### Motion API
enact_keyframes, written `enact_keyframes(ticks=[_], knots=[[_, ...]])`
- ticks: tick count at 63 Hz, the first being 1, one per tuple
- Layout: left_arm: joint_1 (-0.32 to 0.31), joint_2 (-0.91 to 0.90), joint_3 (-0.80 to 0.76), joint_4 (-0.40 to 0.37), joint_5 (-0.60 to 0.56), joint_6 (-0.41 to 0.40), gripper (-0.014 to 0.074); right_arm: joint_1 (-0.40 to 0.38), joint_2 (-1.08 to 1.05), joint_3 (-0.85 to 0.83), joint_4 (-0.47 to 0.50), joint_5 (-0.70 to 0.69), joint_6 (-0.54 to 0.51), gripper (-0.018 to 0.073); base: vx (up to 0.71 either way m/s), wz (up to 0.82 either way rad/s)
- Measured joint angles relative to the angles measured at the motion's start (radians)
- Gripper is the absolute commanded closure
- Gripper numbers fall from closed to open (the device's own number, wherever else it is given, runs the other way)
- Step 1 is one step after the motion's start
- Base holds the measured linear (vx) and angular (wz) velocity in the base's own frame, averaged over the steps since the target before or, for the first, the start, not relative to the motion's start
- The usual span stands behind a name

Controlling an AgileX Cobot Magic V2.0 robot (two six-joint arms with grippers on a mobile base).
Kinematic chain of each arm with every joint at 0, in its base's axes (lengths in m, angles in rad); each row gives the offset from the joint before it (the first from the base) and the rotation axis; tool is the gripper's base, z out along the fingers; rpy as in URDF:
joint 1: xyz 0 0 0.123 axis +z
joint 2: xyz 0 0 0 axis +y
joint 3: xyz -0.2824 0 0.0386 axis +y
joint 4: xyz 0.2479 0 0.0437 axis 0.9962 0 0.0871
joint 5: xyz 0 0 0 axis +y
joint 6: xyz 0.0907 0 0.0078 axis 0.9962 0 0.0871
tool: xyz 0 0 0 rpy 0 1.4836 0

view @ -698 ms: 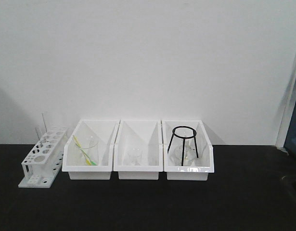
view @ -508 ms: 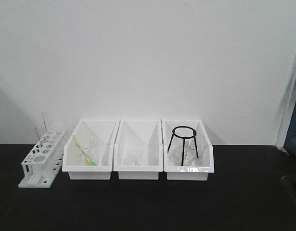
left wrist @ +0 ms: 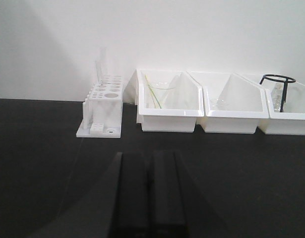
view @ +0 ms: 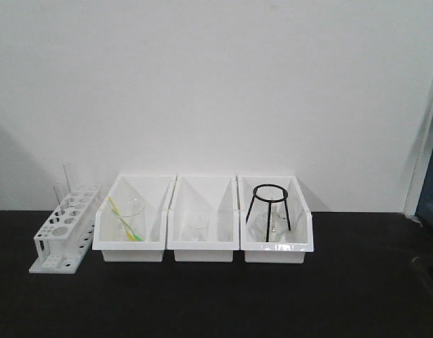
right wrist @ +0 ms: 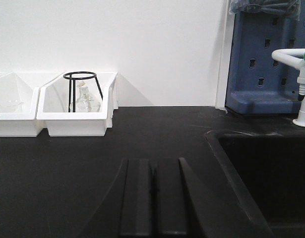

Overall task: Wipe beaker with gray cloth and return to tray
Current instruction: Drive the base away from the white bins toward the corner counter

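Observation:
A clear glass beaker holding yellow-green rods stands in the left white bin; the left wrist view shows the same beaker. A smaller beaker sits in the middle bin. The gray cloth and the tray are out of view. My left gripper is shut and holds nothing, low over the black table, well short of the bins. My right gripper is likewise shut with nothing in it, near the table's right side. Neither gripper appears in the front view.
A white test-tube rack with glass tubes stands left of the bins. The right bin holds a black tripod stand over a glass flask. A sunken black sink, a white tap and a blue pegboard lie to the right.
In the front view the whole scene has shifted a few pixels to the right. Rack, bins and glassware keep their places relative to one another.

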Motion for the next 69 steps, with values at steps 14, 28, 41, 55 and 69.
enact_keyframes(ticks=[14, 28, 41, 55, 69], knots=[[0.000, 0.000, 0.000, 0.000, 0.000, 0.000, 0.0603, 0.000, 0.000, 0.000, 0.000, 0.000, 0.000, 0.0571, -0.07, 0.03], [0.000, 0.000, 0.000, 0.000, 0.000, 0.000, 0.0603, 0.000, 0.000, 0.000, 0.000, 0.000, 0.000, 0.0571, -0.18, 0.04], [0.000, 0.000, 0.000, 0.000, 0.000, 0.000, 0.0603, 0.000, 0.000, 0.000, 0.000, 0.000, 0.000, 0.0571, -0.26, 0.07], [0.000, 0.000, 0.000, 0.000, 0.000, 0.000, 0.0603, 0.000, 0.000, 0.000, 0.000, 0.000, 0.000, 0.0571, -0.34, 0.09], [0.000, 0.000, 0.000, 0.000, 0.000, 0.000, 0.0603, 0.000, 0.000, 0.000, 0.000, 0.000, 0.000, 0.0571, -0.39, 0.09]])
